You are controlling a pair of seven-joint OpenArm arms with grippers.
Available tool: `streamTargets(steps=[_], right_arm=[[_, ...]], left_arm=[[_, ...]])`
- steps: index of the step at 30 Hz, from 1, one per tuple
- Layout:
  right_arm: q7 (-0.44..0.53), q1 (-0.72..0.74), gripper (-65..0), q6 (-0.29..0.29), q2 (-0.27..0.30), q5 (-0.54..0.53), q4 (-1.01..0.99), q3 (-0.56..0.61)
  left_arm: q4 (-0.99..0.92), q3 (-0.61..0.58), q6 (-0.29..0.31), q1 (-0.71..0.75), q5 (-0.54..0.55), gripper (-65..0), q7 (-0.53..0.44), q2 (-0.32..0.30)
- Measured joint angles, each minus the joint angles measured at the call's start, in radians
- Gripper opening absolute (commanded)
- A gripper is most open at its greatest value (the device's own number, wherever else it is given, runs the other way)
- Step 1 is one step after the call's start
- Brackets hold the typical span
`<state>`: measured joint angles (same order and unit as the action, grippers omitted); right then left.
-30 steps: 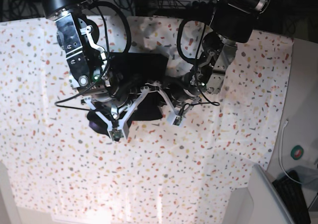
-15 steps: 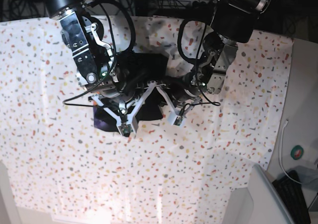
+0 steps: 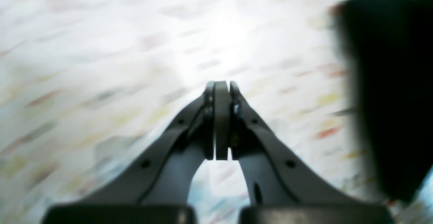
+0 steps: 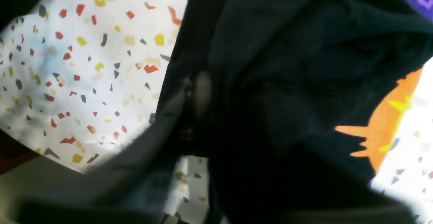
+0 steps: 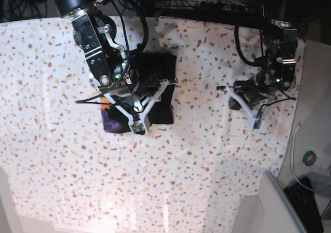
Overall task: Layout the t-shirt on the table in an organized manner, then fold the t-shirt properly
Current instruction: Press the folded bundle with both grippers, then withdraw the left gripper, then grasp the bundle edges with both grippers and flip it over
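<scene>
The black t-shirt lies bunched in a compact heap on the speckled table, left of centre in the base view. A purple patch shows at its near left corner. My right gripper sits over the heap's front edge. In the right wrist view, black cloth with an orange print drapes over the gripper. One finger shows against the cloth and the other is hidden. My left gripper is shut and empty above bare table, well to the right of the shirt; its closed fingertips touch.
A dark blurred shape fills the right side of the left wrist view; I cannot tell what it is. The table's right edge runs close behind the left arm. A grey bin or chair stands at the lower right.
My left arm has swung away from the shirt to the right and now hangs over bare table. My right arm has shifted slightly right with the shirt, which now looks more compact.
</scene>
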<state>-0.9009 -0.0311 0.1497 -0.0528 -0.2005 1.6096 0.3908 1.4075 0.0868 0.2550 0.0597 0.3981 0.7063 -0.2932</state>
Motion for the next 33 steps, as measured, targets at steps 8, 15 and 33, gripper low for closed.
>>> streamTargets(steps=[8,15,33], right_arm=[[0.059,-0.002,-31.7,0.001,-0.041,0.001,0.0,0.023],[0.074,0.005,-31.7,0.005,-0.051,0.0,0.0,0.192],[0.137,-0.068,-65.0,0.045,0.067,0.002,0.118,0.038]], left_arm=[[0.006,0.258,0.001,0.123,-0.001,-65.0,0.009,-0.075],[0.004,0.304,0.005,0.142,0.0,-65.0,0.01,-0.07],[-0.205,0.479,0.278,0.143,-0.007,-65.0,0.001,-0.121]])
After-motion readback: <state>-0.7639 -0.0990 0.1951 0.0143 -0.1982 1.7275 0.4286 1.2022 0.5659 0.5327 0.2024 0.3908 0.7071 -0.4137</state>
